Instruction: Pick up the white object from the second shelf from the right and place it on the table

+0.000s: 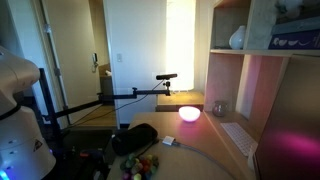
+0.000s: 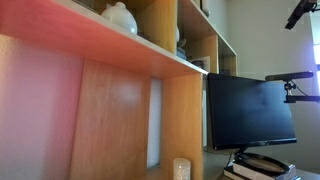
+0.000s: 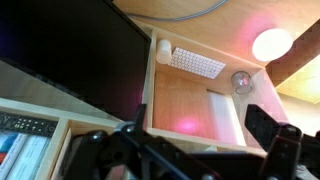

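free: table (image 3: 180,95) middle bare | blocking: monitor (image 3: 70,50), keyboard (image 3: 197,63), lamp (image 3: 271,44) around it

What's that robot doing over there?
The robot's gripper is open and holding nothing. The wrist view looks down on the table, where there is a keyboard, a glowing lamp and a dark monitor. The white object sits up on its shelf in both exterior views, not yet picked up.
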